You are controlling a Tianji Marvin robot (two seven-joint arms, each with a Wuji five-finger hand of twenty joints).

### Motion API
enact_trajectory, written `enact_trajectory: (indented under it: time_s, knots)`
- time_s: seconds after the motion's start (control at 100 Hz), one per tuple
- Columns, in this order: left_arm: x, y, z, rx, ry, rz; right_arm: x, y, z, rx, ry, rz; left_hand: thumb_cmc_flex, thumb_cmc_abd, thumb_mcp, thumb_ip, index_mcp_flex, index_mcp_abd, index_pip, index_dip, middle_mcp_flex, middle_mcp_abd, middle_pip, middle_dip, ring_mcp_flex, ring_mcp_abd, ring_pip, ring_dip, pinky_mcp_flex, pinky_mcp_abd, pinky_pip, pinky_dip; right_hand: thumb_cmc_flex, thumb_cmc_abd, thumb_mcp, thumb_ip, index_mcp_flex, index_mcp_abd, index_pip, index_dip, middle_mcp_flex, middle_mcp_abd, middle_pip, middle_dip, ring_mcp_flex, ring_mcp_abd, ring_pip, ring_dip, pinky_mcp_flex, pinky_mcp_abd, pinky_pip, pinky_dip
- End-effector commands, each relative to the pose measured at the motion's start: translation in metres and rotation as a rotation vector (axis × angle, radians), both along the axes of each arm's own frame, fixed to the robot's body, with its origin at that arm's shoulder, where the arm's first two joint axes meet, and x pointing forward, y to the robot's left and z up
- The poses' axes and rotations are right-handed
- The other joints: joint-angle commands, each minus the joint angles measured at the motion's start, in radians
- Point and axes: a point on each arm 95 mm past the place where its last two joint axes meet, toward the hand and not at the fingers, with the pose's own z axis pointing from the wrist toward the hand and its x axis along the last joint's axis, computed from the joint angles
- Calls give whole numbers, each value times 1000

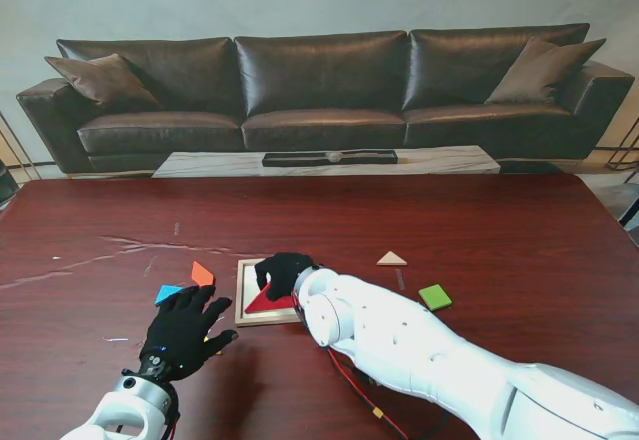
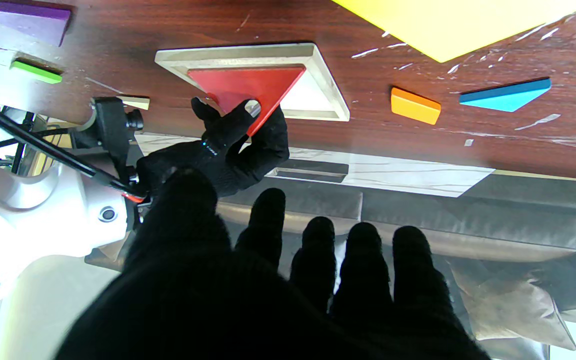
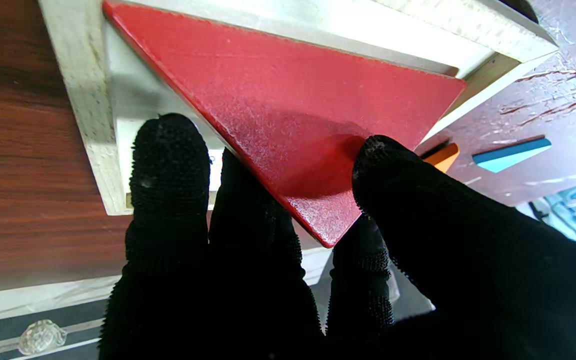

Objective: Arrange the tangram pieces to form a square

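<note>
A square wooden tray point(image 1: 241, 290) lies on the table in front of me. A large red triangle point(image 1: 268, 303) is tilted in it, its long edge down in the tray point(image 3: 85, 115) and one corner raised. My right hand point(image 1: 283, 272) is shut on that raised corner of the red triangle point(image 3: 288, 115), thumb point(image 3: 418, 200) on top and fingers underneath. My left hand point(image 1: 183, 330) is open, palm down, left of the tray and nearer to me. An orange piece point(image 1: 202, 274) and a blue triangle point(image 1: 167, 292) lie just beyond its fingers.
A beige triangle point(image 1: 391, 258) and a green square point(image 1: 434, 297) lie right of the tray. The left wrist view shows a yellow piece point(image 2: 458, 25) close under my left hand and a purple piece point(image 2: 18, 20) past my right arm. A sofa stands behind the table.
</note>
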Motion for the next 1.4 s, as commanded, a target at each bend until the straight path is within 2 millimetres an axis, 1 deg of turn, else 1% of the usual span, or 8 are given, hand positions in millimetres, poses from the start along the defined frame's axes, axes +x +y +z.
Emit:
enact_trajectory:
  time_s: [0.0, 0.3, 0.46, 0.61, 0.74, 0.94, 1.12, 1.39]
  knots:
    - [-1, -1, 1, -2, 0, -2, -4, 3, -2, -1, 11, 6, 50, 25, 7, 45, 9, -9, 13, 2, 4, -1, 3, -5, -4, -14, -11, -6, -10, -5, -8, -3, 13, -10, 13, -2, 37, 4, 25, -16, 8, 8, 7, 6, 26, 1, 1, 14, 34, -17, 0, -22]
    - [-1, -1, 0, -4, 1, -1, -8, 0, -1, -37, 19, 28, 51, 26, 7, 45, 9, -10, 14, 2, 4, -1, 3, -5, -4, -15, -12, -6, -12, -5, -10, -3, -39, 10, -5, -7, 15, 11, 13, -20, -6, 3, -1, 3, -10, 19, -36, 8, 2, 25, -23, -28]
    - [-1, -1, 0, -4, 0, -1, -9, -2, 1, -53, 15, 32, 50, 25, 6, 44, 8, -9, 13, 2, 4, -1, 2, -5, -5, -15, -13, -7, -13, -2, -11, -4, -78, 41, -31, -7, -6, 14, -1, -21, -25, -4, -8, 2, -42, 21, -44, 10, -61, 84, -17, -18]
    - [-1, -1, 0, -14, 3, -14, -8, -4, 1, -55, 18, 24, 47, 23, 5, 44, 7, -12, 12, 2, 3, -10, 2, -5, -8, -16, -16, -8, -18, -1, -16, -5, -77, 54, -35, -4, -8, 18, -3, -21, -26, -4, -9, 2, -48, 25, -44, 10, -82, 88, 8, -7]
    - [-1, 1, 0, -39, 27, -33, -8, -5, -1, -48, 24, 15, 40, 27, 4, 43, -3, -19, 7, 0, -17, -31, -8, -9, -22, -22, -27, -12, -29, -4, -31, -11, -75, 58, -38, -3, -8, 19, -4, -21, -26, -3, -9, 2, -49, 26, -44, 9, -85, 88, 13, -6]
    - [-3, 2, 2, -39, 52, -38, -8, -5, -2, -45, 26, 11, 16, 36, -3, 41, -30, -20, -17, -10, -29, -37, -32, -19, -48, -25, -52, -23, -39, -7, -59, -17, -79, 68, -43, -2, -13, 22, -7, -22, -32, -3, -12, 1, -57, 29, -45, 8, -97, 91, 20, -5]
    - [-5, 6, 6, -38, 88, -47, -8, -5, -2, -48, 28, 11, -8, 37, -3, 40, -50, -20, -51, -23, -46, -44, -59, -33, -73, -45, -83, -44, -39, -17, -125, -24, -85, 80, -51, 0, -28, 23, -11, -20, -46, -3, -15, 0, -75, 33, -54, 3, -114, 102, 25, -4]
    - [-7, 16, 15, -34, 109, -55, -9, -2, -7, -49, 43, 11, -24, 28, -6, 39, -54, -17, -62, -24, -49, -45, -69, -40, -78, -50, -91, -53, -37, -19, -153, -21, -91, 94, -60, 3, -34, 27, -16, -19, -51, -3, -16, 0, -82, 38, -58, -1, -126, 112, 39, 0]
